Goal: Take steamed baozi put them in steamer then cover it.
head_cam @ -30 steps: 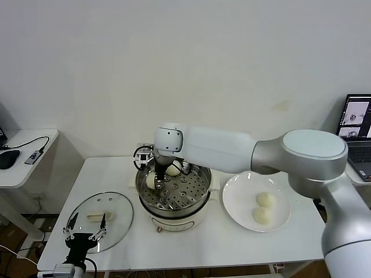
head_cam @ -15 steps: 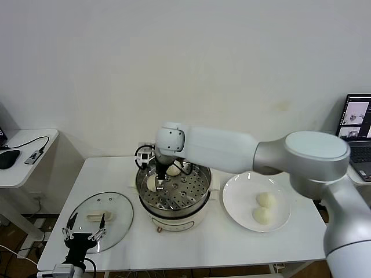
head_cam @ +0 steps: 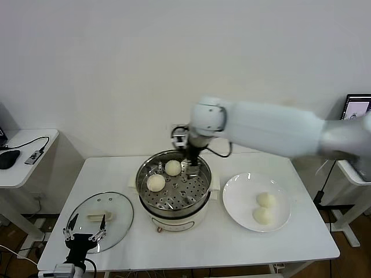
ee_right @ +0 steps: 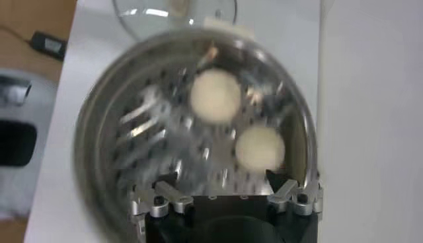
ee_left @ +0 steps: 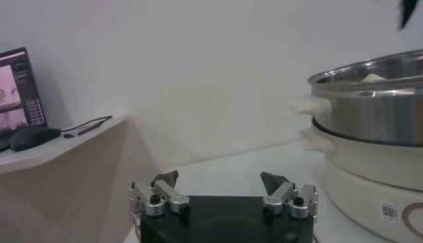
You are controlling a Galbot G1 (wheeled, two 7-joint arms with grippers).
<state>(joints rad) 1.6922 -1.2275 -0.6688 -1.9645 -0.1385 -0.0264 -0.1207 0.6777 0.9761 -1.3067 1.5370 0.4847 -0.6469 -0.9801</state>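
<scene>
The steel steamer stands mid-table on its white base. Two baozi lie on its perforated tray, one at the left and one at the back; both show in the right wrist view. Two more baozi lie on the white plate to the right. My right gripper is open and empty above the steamer's back right rim. My left gripper is open and idle, low at the front left over the glass lid.
A side table with a mouse and cable stands at the left. A laptop is at the far right. The steamer's side rises close to the left gripper in the left wrist view.
My right gripper has let go of a baozi on the tray's left side, risen and swung right toward the steamer's back right rim. The left arm has not moved.
</scene>
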